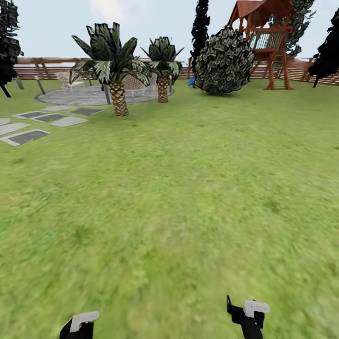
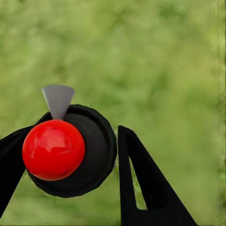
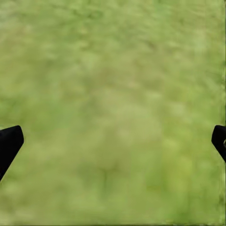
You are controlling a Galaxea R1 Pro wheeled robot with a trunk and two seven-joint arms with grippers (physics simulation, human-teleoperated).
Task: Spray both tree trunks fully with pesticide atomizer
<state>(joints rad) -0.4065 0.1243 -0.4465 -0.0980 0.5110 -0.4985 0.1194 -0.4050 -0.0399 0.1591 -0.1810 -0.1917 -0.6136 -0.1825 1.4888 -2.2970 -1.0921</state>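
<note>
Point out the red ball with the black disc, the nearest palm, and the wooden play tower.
Red ball (image 2: pixel 53 149), left wrist view, on the middle of its glossy face.
Nearest palm (image 1: pixel 118 99), head view, on its scaly trunk.
Wooden play tower (image 1: pixel 269 44), head view, on the railed platform under its roof.

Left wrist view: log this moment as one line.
left hand: shut on atomizer | right hand: open, empty | below: grass

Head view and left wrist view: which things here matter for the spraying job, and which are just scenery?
Job:
- atomizer, in the left gripper
- tall dark tree
- grass

Scenery:
- palms
- round bush
- stepping stones
- play tower
- fence
</note>
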